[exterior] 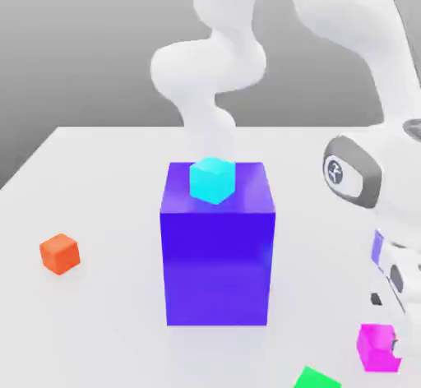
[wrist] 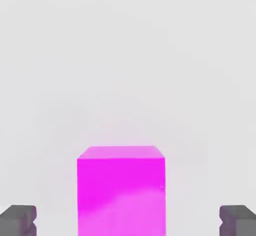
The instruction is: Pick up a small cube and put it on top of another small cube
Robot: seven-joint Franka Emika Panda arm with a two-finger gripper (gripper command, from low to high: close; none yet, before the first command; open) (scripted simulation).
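Magenta cube (exterior: 378,348) on the white table (exterior: 107,181), near the lower corner at the exterior view's right, with the gripper (wrist: 128,221) at it. In the hand view the two fingers stand wide apart, one on either side of the magenta cube, with a gap between each finger and the cube. The robot arm (exterior: 393,164) reaches down along the exterior view's right edge. A large blue-purple block (exterior: 217,267) stands near the middle of the table, bearing a cyan cube (exterior: 212,181) on its top face. An orange cube (exterior: 60,254) lies well apart, toward the exterior view's left; a green cube (exterior: 316,379), partly cut off by the lower edge, lies near the magenta one.
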